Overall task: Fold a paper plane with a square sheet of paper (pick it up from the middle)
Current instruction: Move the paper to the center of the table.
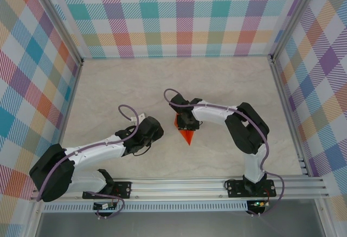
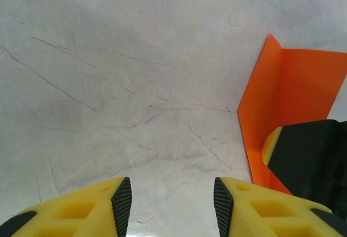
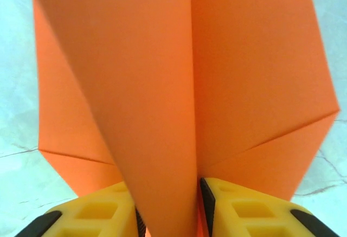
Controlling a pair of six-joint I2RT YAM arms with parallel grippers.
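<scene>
While parted midway over the table (image 2: 135, 85), held nothing in the left gripper (image 2: 172, 202); straddled the upright fold of the paper plane (image 3: 244, 85) with the right gripper (image 3: 171, 207), clamped or not unclear.

1. The right gripper (image 1: 185, 128) points down over the pale marbled tabletop (image 1: 162, 79). Its black wrist body hides the fingers, so the jaw position cannot be read.
2. A bright orange folded paper sheet (image 1: 188, 137) lies directly under the right gripper. A small part shows on the gripper's left side. The rest tapers to a sharp point on the near side of the gripper.
3. The left gripper (image 1: 156, 130) stands just beside the sheet on its left, apart from it. Its fingers are also hidden.
4. A purple cable (image 1: 126, 108) loops above the left gripper's wrist.
</scene>
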